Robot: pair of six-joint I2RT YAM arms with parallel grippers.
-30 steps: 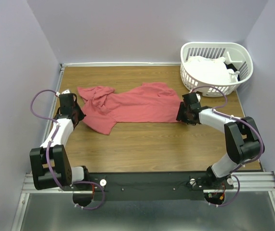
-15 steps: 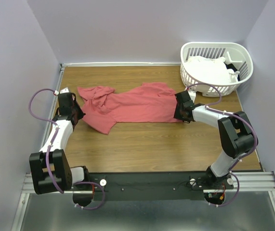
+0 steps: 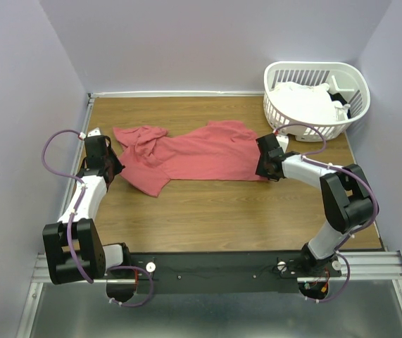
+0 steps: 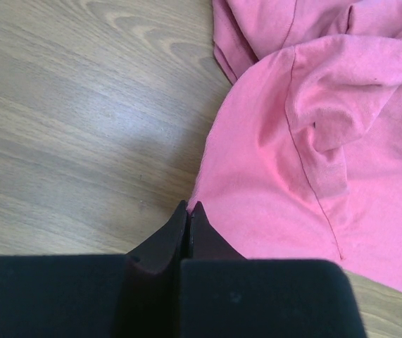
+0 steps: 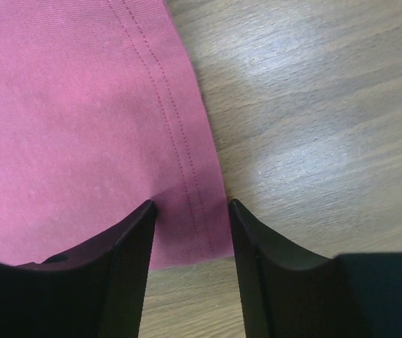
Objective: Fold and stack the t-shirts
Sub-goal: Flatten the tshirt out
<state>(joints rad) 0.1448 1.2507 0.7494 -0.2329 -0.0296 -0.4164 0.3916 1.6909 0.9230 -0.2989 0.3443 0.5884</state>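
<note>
Right wrist: right claw (image 5: 190,205) straddles coral t-shirt (image 5: 67,105) hem, jaws apart.

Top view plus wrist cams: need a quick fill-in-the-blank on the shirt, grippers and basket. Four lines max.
1. The shirt spread on the table is ____ in colour.
2. The left gripper is ____, tips at the shirt's edge.
3. The right gripper is ____, jaws astride the shirt's stitched hem.
4. The basket holds ____ laundry.
Missing words: red; shut; open; white.

Lilac walls (image 3: 186,42) enclose a wood-grain table (image 3: 201,204) — evenly lit
</note>
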